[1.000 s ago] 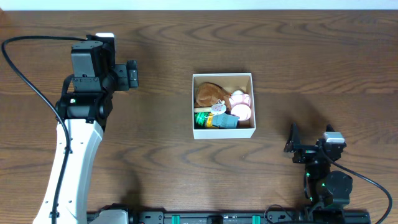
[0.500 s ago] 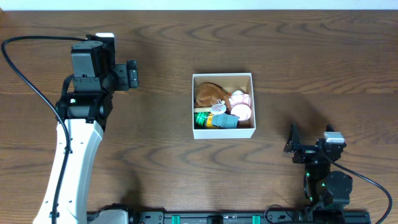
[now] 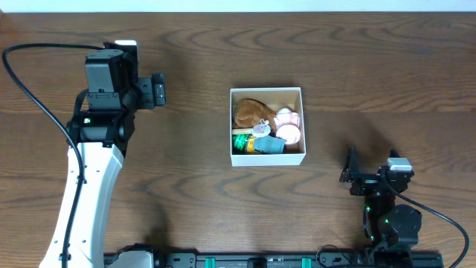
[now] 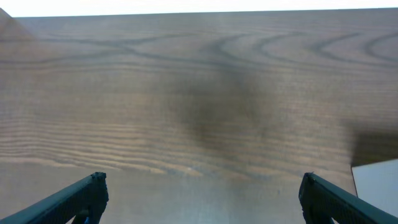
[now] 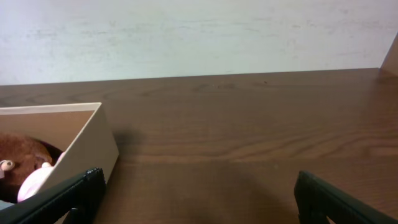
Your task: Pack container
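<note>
We see the wood counter (image 3: 223,52) with the container (image 3: 267,158) resting near its middle, between the two arms. Our left tool (image 3: 158,89) hangs well apart on the container's left, jaws spread wide with nothing between them. Our right tool (image 3: 348,168), nearer the container's front right corner, gapes wide and empty too. Inside lie a brown plush (image 3: 249,112), a pink cup (image 3: 289,134) and a blue toy (image 3: 272,145)

White container (image 3: 267,158), toy-filled, mid-table
</note>
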